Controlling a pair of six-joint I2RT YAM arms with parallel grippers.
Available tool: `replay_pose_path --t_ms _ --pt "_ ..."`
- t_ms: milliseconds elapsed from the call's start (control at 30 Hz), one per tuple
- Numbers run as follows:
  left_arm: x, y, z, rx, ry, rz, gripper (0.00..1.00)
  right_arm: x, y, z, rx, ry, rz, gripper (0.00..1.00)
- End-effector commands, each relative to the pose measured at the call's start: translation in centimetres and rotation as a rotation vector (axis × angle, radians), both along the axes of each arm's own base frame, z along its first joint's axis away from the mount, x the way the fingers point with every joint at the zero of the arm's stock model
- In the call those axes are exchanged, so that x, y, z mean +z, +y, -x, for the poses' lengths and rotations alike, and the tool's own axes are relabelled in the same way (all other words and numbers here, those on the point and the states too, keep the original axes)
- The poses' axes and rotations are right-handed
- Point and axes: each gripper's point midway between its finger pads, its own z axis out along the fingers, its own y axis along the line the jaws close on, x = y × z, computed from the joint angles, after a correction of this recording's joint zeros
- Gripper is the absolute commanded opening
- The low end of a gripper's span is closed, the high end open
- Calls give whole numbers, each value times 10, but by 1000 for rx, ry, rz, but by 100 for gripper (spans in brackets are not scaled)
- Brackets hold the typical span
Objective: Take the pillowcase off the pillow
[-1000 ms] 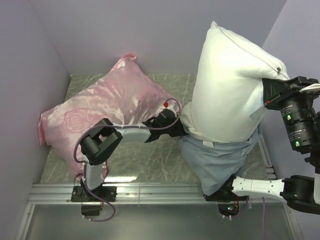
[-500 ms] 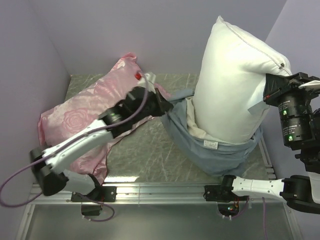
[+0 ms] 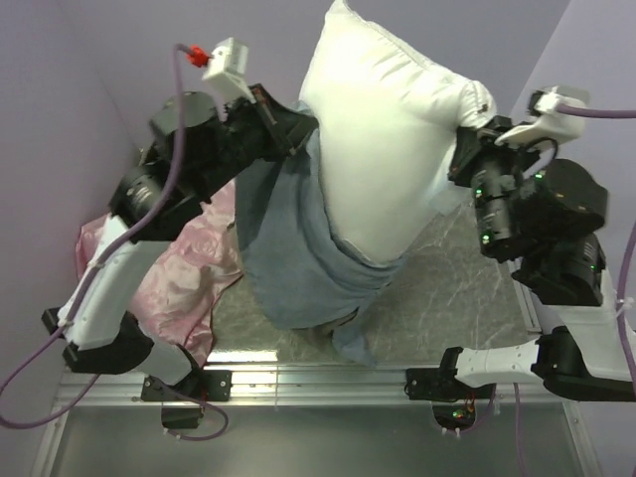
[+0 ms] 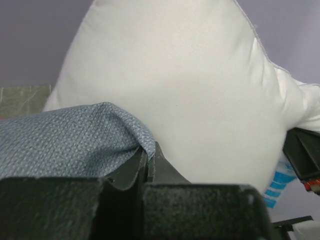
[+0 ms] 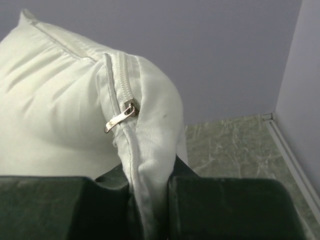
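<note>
two chunky arms, white plastic links [image 3: 104, 288] well behind the left gripper [image 3: 296, 124], fat black motor housings [image 3: 542, 214] with tiny green lights [image 3: 484, 213] right behind the right gripper [image 3: 467, 157], purple cable [image 3: 177, 139] with a red plug [image 3: 198, 53], matte black textured fingers [image 4: 75, 205]

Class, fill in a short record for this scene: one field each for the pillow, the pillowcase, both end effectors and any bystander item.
pillow: held up, mostly bare
pillowcase: grey-blue, covers only pillow's lower end
left end effector: shut on pillowcase edge
right end effector: shut on pillow's zipped edge
bystander: pink satin pillow on table
</note>
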Motion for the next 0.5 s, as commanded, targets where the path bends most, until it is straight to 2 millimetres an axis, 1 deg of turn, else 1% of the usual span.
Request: replay_pose_path --t_ms 0,33,67,100,133,167,200,233,267,300,333,367,400,433,467 --pt "-93 -52 -34 -113 153 -178 1 1 -4 0 -39 9 -103 0" --pt "-107 -59 -38 -127 166 -190 2 -9 -5 0 -50 34 -78 0" --pt "-122 -73 -42 -170 171 -199 4 -17 -8 0 -78 52 -75 0" --pt "-151 -86 -40 -229 217 -237 6 -26 -5 0 -80 65 -100 0" --pt "-168 -93 -40 -253 237 -264 6 -36 -3 2 -72 82 -89 0" --pt "-178 -105 -36 -291 230 -271 9 -42 0 4 -64 88 -96 0" --pt "-204 -109 -33 -299 261 -302 14 -55 -3 6 -83 97 -101 0" --pt "-214 -113 -28 -309 268 -306 28 -60 0 7 -71 100 -107 0" --pt "-208 -112 -21 -316 245 -287 37 -65 1 7 -68 104 -106 0" --pt "-218 -113 -16 -317 240 -285 48 -74 3 7 -68 109 -108 0" --pt "-213 -107 -17 -278 225 -272 65 -76 4 6 -70 109 -109 0" --pt "-195 -98 -9 -267 187 -244 70 -79 5 5 -73 110 -96 0" --pt "-193 -94 -6 -255 166 -238 76 -83 8 4 -79 114 -83 0" --pt "-185 -86 -4 -220 146 -229 78 -83 11 2 -82 113 -83 0" --pt "-165 -75 8 -206 96 -206 80 -84 14 0 -88 116 -58 0"
